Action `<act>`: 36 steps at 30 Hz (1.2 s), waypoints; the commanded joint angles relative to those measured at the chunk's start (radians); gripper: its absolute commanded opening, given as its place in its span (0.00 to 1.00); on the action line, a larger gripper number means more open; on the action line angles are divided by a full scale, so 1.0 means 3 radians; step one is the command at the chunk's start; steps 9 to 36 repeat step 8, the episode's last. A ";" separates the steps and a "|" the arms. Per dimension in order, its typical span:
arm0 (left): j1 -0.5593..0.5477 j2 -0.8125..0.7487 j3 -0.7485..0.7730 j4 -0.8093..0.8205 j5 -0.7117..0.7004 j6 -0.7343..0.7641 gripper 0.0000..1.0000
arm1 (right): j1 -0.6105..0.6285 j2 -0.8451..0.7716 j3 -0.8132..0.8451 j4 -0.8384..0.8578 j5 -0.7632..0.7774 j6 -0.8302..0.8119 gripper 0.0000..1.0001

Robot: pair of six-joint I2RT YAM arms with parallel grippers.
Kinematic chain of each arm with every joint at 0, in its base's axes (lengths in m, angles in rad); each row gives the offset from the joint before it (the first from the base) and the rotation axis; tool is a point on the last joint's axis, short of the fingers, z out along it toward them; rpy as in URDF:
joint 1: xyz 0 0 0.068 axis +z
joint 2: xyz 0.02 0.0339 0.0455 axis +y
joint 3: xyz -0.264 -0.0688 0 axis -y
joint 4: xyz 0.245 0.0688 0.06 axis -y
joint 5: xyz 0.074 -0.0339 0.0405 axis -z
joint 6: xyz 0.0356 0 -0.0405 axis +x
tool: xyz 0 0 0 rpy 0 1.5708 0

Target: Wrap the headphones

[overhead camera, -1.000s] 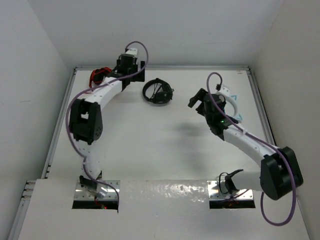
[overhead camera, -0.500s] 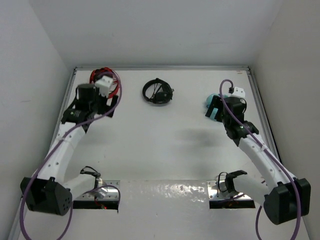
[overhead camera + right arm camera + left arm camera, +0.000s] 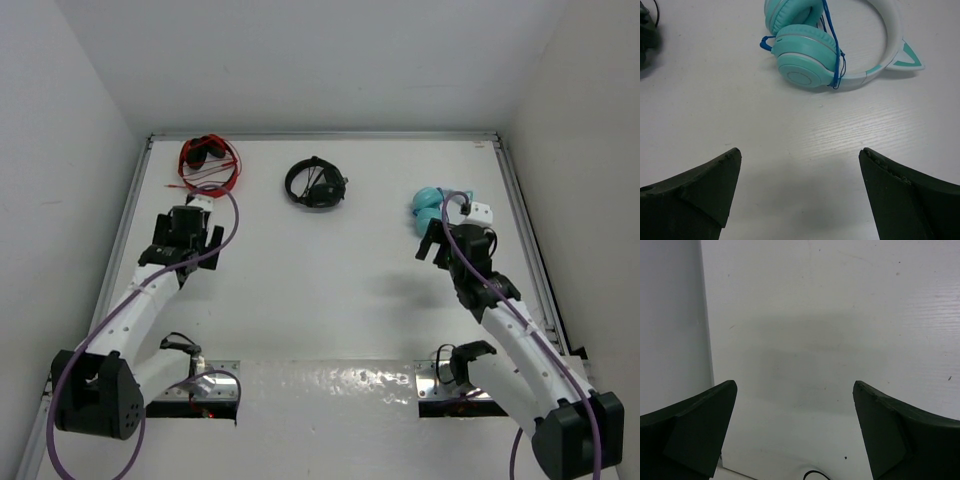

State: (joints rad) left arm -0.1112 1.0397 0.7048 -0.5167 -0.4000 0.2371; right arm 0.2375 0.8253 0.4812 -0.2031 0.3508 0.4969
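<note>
The black headphones (image 3: 315,184) lie at the back middle of the table with their dark cable coiled on them. No gripper touches them. My left gripper (image 3: 185,224) hangs over the left side of the table, well to the near left of them, open and empty; its wrist view (image 3: 794,385) shows only bare table between the fingers. My right gripper (image 3: 436,240) is open and empty over the right side, in its wrist view (image 3: 800,152) over bare table. A dark shape at the left edge of the right wrist view (image 3: 646,35) may be the black headphones.
Red headphones (image 3: 207,160) with a red cable lie at the back left corner. Light blue cat-ear headphones (image 3: 428,205) lie just beyond my right gripper and show in the right wrist view (image 3: 805,55). White walls enclose the table.
Both arms have drawn back toward the near side. The left gripper left the back left corner, uncovering the red headphones. The right gripper backed off the light blue headphones.
</note>
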 commanded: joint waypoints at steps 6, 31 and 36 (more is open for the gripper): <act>0.0008 0.0031 0.0018 0.0265 -0.0058 -0.0075 0.98 | -0.0009 -0.0056 0.0211 -0.0217 0.0022 -0.0035 0.99; 0.0008 0.0052 0.0028 0.0346 -0.0037 -0.0120 0.99 | -0.0009 -0.0178 0.0145 -0.0218 -0.0003 -0.0040 0.99; 0.0008 0.0052 0.0028 0.0346 -0.0037 -0.0120 0.99 | -0.0009 -0.0178 0.0145 -0.0218 -0.0003 -0.0040 0.99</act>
